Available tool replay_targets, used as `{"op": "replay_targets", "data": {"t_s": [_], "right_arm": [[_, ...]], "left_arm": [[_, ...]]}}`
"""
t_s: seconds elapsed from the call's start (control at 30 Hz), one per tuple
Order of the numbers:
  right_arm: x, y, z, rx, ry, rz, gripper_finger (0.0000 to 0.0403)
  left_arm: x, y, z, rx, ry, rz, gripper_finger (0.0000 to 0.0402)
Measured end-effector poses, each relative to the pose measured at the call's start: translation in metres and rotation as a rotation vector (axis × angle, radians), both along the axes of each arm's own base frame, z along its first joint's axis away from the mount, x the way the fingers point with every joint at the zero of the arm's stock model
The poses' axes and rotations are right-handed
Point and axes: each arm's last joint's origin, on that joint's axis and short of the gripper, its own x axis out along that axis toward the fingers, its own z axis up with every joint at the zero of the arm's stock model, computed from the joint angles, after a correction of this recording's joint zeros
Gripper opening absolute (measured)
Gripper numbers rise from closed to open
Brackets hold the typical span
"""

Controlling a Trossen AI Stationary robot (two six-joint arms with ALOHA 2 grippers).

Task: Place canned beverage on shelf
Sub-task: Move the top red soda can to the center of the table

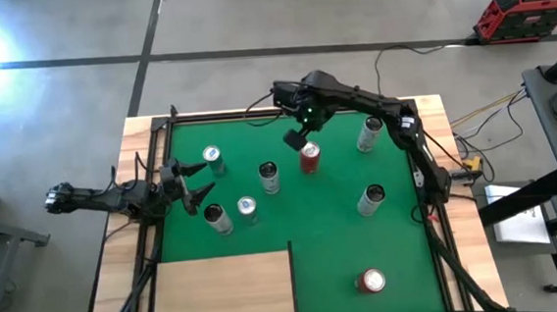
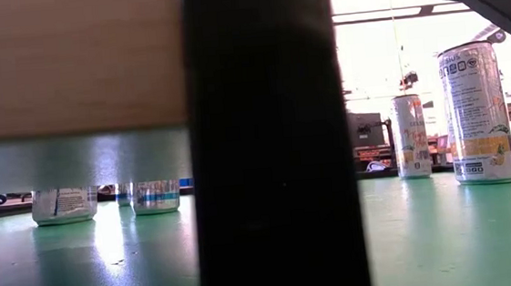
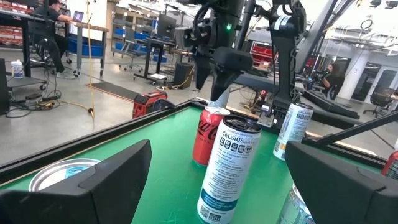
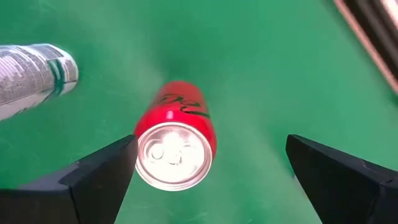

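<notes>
From above, the right gripper [image 1: 301, 135] hangs over the red can [image 1: 309, 157] near the far middle of the green counter [image 1: 343, 240], fingers spread and holding nothing. The left gripper [image 1: 190, 182] waits at the left edge, also spread wide and empty, between two silver cans. The shelf [image 1: 224, 288], a pale wood panel, sits at the near left corner, well apart from the red can.

Down at counter level, a dark post blocks the middle; tall silver cans stand upright on the right, and the red can is hidden.

The left wrist looks past a white Celsius can [image 3: 227, 168] to the red can [image 3: 207, 135] just beyond, with the right arm poised directly over it.

And the right wrist: straight down on the red can [image 4: 176, 149], upright, lid showing, between the two open fingers [image 4: 93, 171] but closer to the left one. My read is a thin, smooth metal wall that is slippery and dents under a hard squeeze, and whether it is full and heavy I cannot tell. Best hold looks like mid-body, both pads square on the sides, moderate pressure, kept vertical.
</notes>
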Motion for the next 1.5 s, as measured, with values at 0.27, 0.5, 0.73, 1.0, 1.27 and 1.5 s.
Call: {"op": "replay_targets", "data": {"t_s": [0.27,0.5,0.73,1.0,1.27,1.5], "right_arm": [[-0.003,0.002,-0.025,0.054,0.085,-0.165,0.04],[-0.003,0.005,-0.033,0.125,0.081,-0.163,0.04],[-0.001,0.006,-0.032,0.163,0.05,-0.155,0.04],[-0.009,0.007,-0.015,0.115,0.018,-0.157,0.04],[-0.008,0.018,-0.006,0.104,-0.021,-0.144,0.04],[0.003,0.031,-0.014,0.065,-0.016,-0.143,0.04]], "left_arm": [[0.0,0.0,0.0,0.0,0.0,0.0,0.0355],[0.0,0.0,0.0,0.0,0.0,0.0,0.0355],[0.0,0.0,0.0,0.0,0.0,0.0,0.0355],[0.0,0.0,0.0,0.0,0.0,0.0,0.0355],[0.0,0.0,0.0,0.0,0.0,0.0,0.0355],[0.0,0.0,0.0,0.0,0.0,0.0,0.0355]]}}
